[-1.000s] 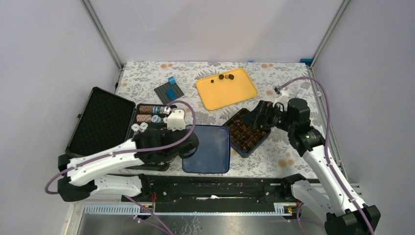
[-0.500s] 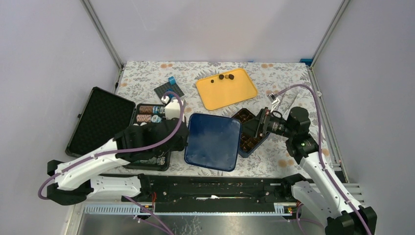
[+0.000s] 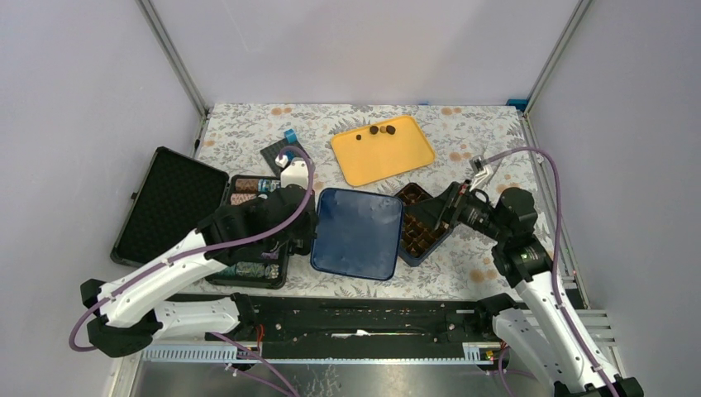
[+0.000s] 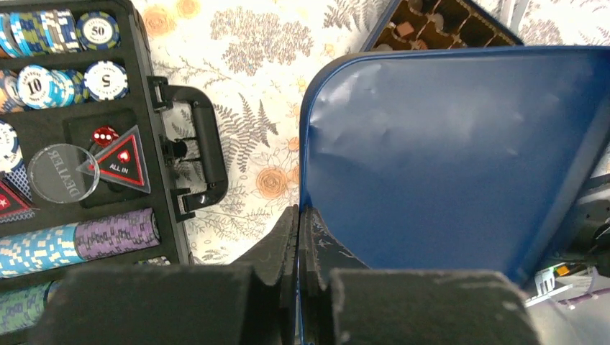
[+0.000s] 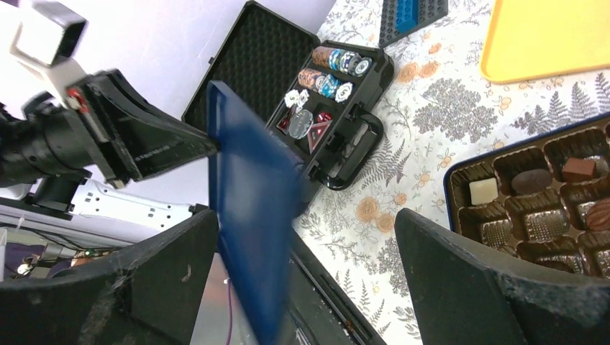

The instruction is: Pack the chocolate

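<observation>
Left gripper [image 4: 298,215], clamped on flat dark-blue tin lid [image 3: 357,233], swinging it up from table [image 3: 248,132] over compartmented chocolate box [image 3: 420,230]; right gripper [image 5: 306,215] gaping. Closing starting.

Blue lid [image 5: 252,230] edge-on, chocolate [image 5: 532,181] in box [image 5: 536,224]

Lid [image 3: 357,233] between chip case [image 3: 169,207], chocolate box [image 3: 422,237].

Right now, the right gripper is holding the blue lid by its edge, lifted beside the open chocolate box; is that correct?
Not quite: it is the left gripper that holds the lid, pinched shut on its edge, as the left wrist view shows. The right gripper is open and holds nothing. The box is indeed open beside the lid.
</observation>
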Robot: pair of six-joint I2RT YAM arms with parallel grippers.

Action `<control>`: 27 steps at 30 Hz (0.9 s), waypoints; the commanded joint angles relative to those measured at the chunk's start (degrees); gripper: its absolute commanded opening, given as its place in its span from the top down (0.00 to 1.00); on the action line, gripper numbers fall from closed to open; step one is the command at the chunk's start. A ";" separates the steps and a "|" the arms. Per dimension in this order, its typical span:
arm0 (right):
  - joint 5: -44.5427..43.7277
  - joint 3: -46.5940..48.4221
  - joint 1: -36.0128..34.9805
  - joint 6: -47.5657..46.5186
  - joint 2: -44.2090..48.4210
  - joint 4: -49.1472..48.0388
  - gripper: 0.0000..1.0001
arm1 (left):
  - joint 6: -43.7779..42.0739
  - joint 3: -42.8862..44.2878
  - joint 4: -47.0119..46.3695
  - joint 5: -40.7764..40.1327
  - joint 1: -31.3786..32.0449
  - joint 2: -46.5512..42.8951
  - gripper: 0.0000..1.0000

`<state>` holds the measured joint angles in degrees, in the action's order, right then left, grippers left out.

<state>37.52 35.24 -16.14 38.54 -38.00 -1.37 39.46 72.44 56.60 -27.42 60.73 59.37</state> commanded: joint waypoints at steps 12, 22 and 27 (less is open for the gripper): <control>15.42 -1.11 -0.34 2.89 -6.76 -10.25 0.00 | -2.46 -3.99 -7.86 8.02 -5.43 -1.72 1.00; 22.30 -8.17 -1.20 13.04 -7.21 -24.83 0.00 | -2.87 -3.90 -10.29 10.41 -6.41 -0.66 1.00; 23.48 -6.64 -4.05 12.36 -8.70 -25.12 0.14 | -2.84 -3.85 -12.03 11.71 -6.75 1.13 1.00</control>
<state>57.28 27.03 -17.96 49.71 -45.82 -21.28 37.04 67.85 50.09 -17.78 54.50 59.46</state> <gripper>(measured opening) 0.952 0.022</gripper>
